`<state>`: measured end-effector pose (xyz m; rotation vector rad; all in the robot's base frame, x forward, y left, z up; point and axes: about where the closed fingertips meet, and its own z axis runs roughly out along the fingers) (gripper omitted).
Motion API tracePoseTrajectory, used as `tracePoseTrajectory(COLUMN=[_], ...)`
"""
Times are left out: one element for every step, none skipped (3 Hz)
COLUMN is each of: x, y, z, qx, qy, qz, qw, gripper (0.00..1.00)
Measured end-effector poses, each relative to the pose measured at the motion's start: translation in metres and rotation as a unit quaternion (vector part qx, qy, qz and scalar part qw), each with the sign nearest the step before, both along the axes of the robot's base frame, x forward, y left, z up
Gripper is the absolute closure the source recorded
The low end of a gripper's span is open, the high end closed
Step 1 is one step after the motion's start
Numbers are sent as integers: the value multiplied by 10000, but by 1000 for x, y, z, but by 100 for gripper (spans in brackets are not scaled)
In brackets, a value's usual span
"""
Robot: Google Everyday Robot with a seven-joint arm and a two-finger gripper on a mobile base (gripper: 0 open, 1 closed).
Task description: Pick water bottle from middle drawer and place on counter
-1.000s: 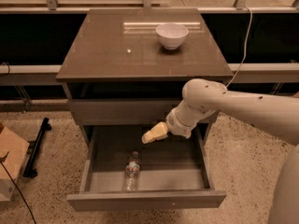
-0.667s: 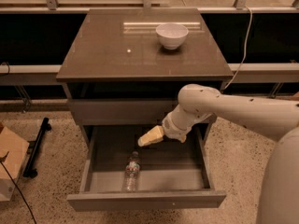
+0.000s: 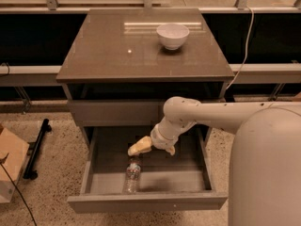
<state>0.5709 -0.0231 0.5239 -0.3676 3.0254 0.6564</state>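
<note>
The water bottle (image 3: 133, 174) lies on its side in the open middle drawer (image 3: 146, 201), left of centre, with its cap pointing toward the back. My gripper (image 3: 155, 148) hangs inside the drawer, just above and behind the bottle's cap end, apart from it. It is open and empty, with one cream fingertip (image 3: 140, 146) pointing left and the other showing at the right. The counter (image 3: 117, 51) is the glossy grey-brown top of the cabinet, above the arm.
A white bowl (image 3: 172, 34) stands at the back right of the counter. A closed plain drawer front (image 3: 113, 112) sits above the open drawer. A cardboard box (image 3: 9, 164) and a black stand (image 3: 36, 147) are on the floor at the left. My arm's large white body (image 3: 268, 164) fills the right.
My gripper has moved left and lower into the drawer, closer to the bottle's cap end. The bottle and the bowl have not moved.
</note>
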Motion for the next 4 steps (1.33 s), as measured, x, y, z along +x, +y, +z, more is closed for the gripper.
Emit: tracePoseTrajectory(x=[1, 4, 6, 1], y=[24, 41, 55, 62], z=[-33, -62, -89, -117], qx=[-9, -91, -148, -224], qy=[271, 481, 694, 946], qz=[-161, -488, -854, -1158], qw=[9995, 9976, 9938, 9885], gripper=[0, 0, 0, 0])
